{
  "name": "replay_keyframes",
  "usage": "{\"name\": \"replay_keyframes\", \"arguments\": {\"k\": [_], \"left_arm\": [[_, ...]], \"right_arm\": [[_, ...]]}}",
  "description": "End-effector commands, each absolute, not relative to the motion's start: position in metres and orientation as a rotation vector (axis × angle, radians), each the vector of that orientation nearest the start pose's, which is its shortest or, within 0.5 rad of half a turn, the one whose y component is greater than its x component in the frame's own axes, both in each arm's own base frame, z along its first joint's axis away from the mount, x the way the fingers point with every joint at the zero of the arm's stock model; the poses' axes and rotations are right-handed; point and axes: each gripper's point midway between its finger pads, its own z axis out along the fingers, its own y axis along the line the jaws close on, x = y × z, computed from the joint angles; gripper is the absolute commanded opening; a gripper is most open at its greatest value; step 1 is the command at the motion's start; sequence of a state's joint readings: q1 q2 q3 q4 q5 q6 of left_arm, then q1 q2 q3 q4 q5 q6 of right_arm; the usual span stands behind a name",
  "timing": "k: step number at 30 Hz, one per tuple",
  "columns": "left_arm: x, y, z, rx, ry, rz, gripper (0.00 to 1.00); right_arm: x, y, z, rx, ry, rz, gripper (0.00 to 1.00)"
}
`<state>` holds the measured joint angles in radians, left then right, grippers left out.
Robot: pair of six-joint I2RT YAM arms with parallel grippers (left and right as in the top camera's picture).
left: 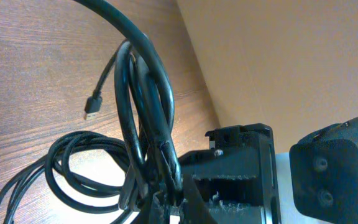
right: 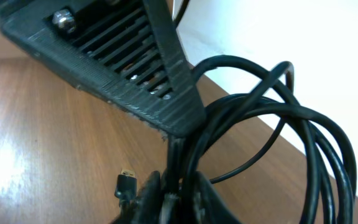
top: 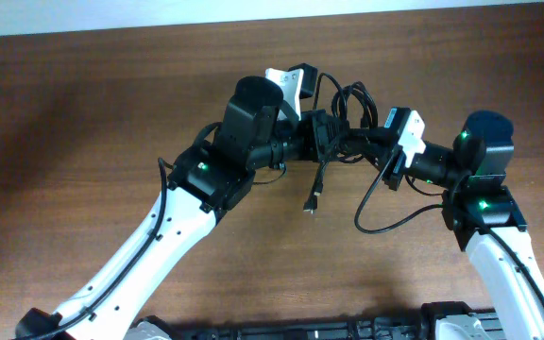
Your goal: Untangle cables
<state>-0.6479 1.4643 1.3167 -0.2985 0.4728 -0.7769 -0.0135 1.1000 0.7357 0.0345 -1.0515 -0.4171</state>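
Note:
The cables form a bundle of thin black loops held above the table between my two grippers. My left gripper is shut on the bundle from the left. In the left wrist view, strands rise out of its fingertips, and several loops hang to the left. My right gripper meets the bundle from the right. Its fingers are pressed on upright strands. One plug end dangles below the grippers. A long loop of my right arm's own cable hangs from the arm.
The brown wooden table ends at a pale wall just behind the bundle. The left gripper's black slotted body hangs close above the right gripper. Black arm bases line the front edge.

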Motion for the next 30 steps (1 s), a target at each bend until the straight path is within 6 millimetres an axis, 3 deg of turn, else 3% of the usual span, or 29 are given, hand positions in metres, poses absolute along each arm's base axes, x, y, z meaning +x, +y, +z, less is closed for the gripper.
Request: {"name": "replay_keyframes", "arguments": {"k": [1,3,6,7,12,21,22,23,24,25,26,30], "left_arm": [[0.304,-0.335,0.322,0.264,2.178,-1.358,0.00],[0.304,-0.335,0.322,0.266,2.178,-1.359,0.00],[0.303,-0.335,0.322,0.268,2.179,-1.362,0.00],[0.303,-0.335,0.322,0.268,2.179,-1.362,0.00],[0.301,-0.337,0.323,0.284,2.176,-1.381,0.00],[0.301,-0.337,0.323,0.284,2.176,-1.382,0.00],[0.301,-0.336,0.323,0.280,2.176,-1.377,0.04],[0.302,-0.336,0.323,0.281,2.175,-1.373,0.20],[0.302,-0.336,0.323,0.280,2.174,-1.370,0.55],[0.303,-0.335,0.322,0.278,2.174,-1.367,0.80],[0.306,-0.332,0.322,0.271,2.176,-1.361,0.99],[0.317,-0.315,0.312,0.203,2.221,-1.329,0.99]], "right_arm": [[0.303,0.146,0.268,-1.000,1.471,0.693,0.22],[0.302,0.146,0.268,-1.000,1.471,0.693,0.33],[0.303,0.146,0.268,-1.000,1.471,0.693,0.34],[0.303,0.146,0.268,-1.000,1.471,0.693,0.33],[0.302,0.146,0.268,-1.000,1.471,0.693,0.06],[0.303,0.146,0.269,-0.971,1.493,0.721,0.04],[0.303,0.146,0.270,-0.947,1.509,0.742,0.04],[0.304,0.145,0.271,-0.924,1.522,0.761,0.04],[0.305,0.145,0.272,-0.905,1.532,0.776,0.04],[0.307,0.143,0.275,-0.865,1.548,0.799,0.04],[0.309,0.139,0.278,-0.819,1.567,0.819,0.04],[0.318,0.120,0.284,-0.716,1.594,0.829,0.04]]}}
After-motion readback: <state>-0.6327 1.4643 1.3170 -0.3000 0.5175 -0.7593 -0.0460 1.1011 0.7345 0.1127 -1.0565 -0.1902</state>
